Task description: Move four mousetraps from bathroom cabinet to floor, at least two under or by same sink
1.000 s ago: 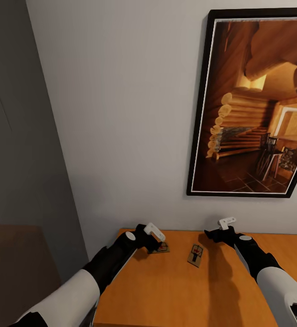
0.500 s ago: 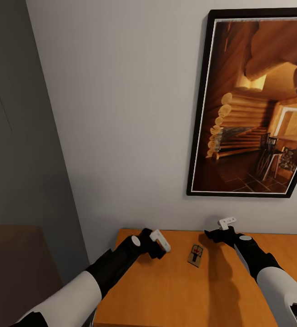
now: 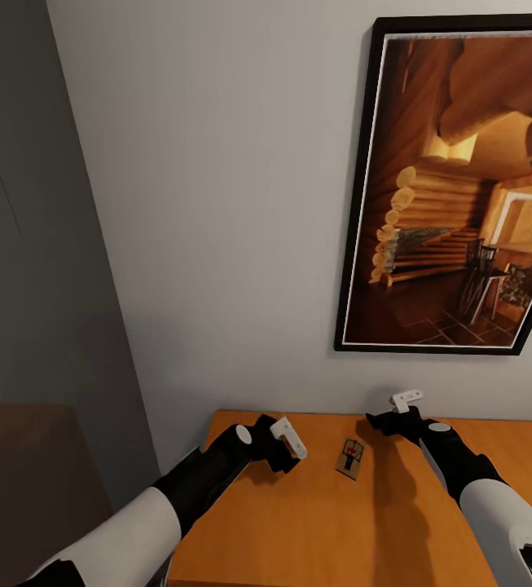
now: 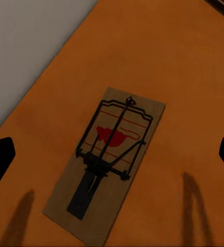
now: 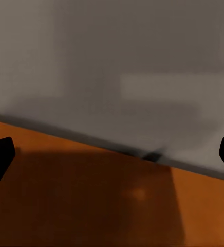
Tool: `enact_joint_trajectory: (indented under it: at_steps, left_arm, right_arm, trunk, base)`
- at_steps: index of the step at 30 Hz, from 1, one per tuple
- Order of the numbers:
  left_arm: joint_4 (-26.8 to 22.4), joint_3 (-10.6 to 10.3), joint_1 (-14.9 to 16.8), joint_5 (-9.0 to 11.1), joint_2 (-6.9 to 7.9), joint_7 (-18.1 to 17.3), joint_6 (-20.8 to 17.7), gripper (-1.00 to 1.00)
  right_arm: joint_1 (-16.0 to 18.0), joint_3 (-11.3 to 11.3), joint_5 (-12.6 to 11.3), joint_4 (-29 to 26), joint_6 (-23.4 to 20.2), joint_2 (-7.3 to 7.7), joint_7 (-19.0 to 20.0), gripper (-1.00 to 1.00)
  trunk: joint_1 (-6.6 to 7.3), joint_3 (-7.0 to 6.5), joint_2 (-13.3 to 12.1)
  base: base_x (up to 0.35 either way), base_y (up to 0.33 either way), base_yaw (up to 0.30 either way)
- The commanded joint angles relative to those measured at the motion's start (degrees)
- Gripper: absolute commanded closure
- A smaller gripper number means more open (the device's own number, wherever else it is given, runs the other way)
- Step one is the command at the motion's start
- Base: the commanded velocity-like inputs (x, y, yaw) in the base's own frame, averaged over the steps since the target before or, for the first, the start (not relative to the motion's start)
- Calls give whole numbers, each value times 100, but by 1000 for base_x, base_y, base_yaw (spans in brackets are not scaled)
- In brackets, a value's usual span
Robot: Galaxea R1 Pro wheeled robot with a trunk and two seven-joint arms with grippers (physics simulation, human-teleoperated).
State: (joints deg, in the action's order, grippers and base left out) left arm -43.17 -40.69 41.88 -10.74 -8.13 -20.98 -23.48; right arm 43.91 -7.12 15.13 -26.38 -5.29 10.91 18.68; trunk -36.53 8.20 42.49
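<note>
Left wrist view: left gripper [image 4: 112, 154] hangs over a mousetrap [image 4: 106, 163] flat on the cabinet [image 3: 314, 522] worktop, jaws wide; right gripper [image 5: 112, 154] jaws wide too.

I see soft, even light on the cabinet top [image 3: 314, 522]; my right arm's shadow lies dark beside the mousetrap [image 3: 349, 458]. Left of the cabinet it is dim. The right wrist picture looks blurry.
</note>
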Motion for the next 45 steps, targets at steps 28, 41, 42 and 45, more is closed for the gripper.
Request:
enact_joint_trajectory:
  at_steps: [28, 41, 42, 45]
  left_arm:
    - [27, 495, 4, -65, 87, -41, 161, -100]
    - [23, 695, 4, -59, 68, -75, 177, -100]
    - [15, 704, 4, -57, 61, -78, 167, -100]
    - [-14, 819, 10, -49, 18, -89, 121, -100]
  right_arm:
    - [3, -44, 51, 44, -25, -10, 58, -100]
    - [3, -44, 51, 45, -21, -10, 57, -100]
    - [3, -44, 51, 45, -22, -10, 56, -100]
    - [3, -44, 51, 45, -18, -14, 53, -100]
  trunk:
    - [-2, 10, 8]
    - [-2, 10, 8]
    - [-2, 10, 8]
    - [-2, 10, 8]
  base:
    - [0, 0, 0]
    - [0, 0, 0]
    - [0, 0, 0]
    - [0, 0, 0]
